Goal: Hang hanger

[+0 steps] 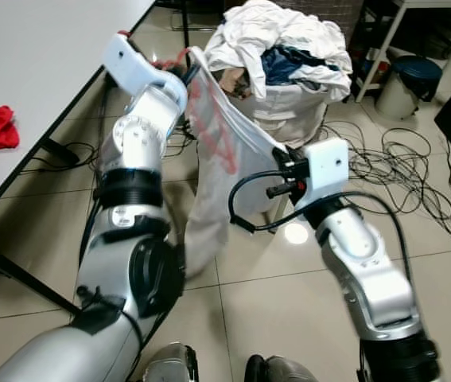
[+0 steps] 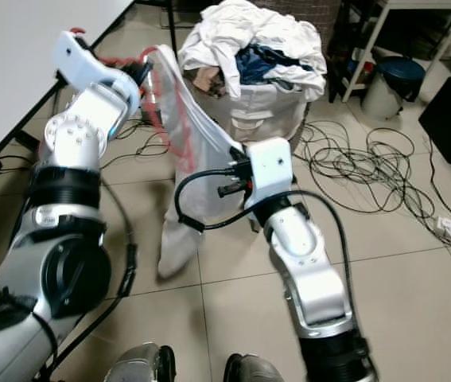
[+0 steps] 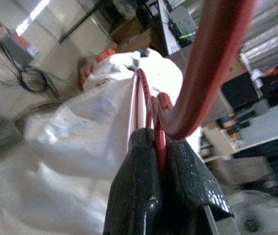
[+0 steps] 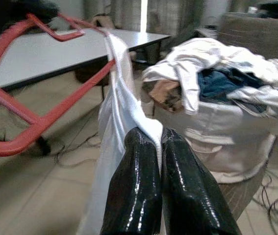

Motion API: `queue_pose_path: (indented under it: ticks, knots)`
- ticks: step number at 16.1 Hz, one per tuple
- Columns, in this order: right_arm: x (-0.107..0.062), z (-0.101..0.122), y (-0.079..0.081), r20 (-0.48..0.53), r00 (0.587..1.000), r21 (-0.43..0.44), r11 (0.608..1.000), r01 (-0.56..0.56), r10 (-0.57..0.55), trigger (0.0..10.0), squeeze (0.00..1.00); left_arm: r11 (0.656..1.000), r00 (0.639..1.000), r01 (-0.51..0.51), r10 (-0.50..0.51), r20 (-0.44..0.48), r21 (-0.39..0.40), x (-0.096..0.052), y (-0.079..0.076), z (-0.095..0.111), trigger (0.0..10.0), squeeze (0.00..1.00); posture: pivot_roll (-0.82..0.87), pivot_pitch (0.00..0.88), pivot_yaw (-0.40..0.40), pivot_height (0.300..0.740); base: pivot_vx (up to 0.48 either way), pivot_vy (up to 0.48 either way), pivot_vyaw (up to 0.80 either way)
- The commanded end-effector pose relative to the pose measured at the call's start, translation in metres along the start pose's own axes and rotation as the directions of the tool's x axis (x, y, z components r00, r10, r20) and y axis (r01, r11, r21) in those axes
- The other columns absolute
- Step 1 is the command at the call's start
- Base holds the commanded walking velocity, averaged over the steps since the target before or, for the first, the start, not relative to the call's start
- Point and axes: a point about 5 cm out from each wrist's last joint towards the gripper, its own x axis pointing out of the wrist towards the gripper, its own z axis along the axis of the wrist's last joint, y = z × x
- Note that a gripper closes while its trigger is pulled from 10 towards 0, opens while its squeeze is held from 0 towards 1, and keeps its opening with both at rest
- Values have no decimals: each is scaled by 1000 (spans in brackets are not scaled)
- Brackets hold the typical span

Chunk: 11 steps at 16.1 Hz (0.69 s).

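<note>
Hanger, red and inside a white garment, is held up between the two raised arms in the head views, in front of a full laundry basket and beside a white table. The left wrist view shows the left gripper pinched tight on the red wire below the hook. The right wrist view shows the right gripper clamped on the garment's white cloth, with the red frame off to one side.
</note>
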Motion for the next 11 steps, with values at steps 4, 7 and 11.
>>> queue_pose_path:
  ticks: [4,7,11]
  knots:
    - [0,1,0,73,997,-3,1000,31,-31,10000,0,990,999,30,-36,-38,-139,1,-21,5,10000,0,-111,90,39,740,0,0,0]
    - [6,1,20,93,994,-62,997,-51,56,10000,0,991,998,33,-39,-44,-126,3,-22,2,10000,0,-108,84,52,740,0,0,0]
    - [5,4,58,79,963,-115,962,-246,256,10000,0,998,998,56,-55,-16,32,4,-24,-1,10000,0,-107,80,56,740,0,0,0]
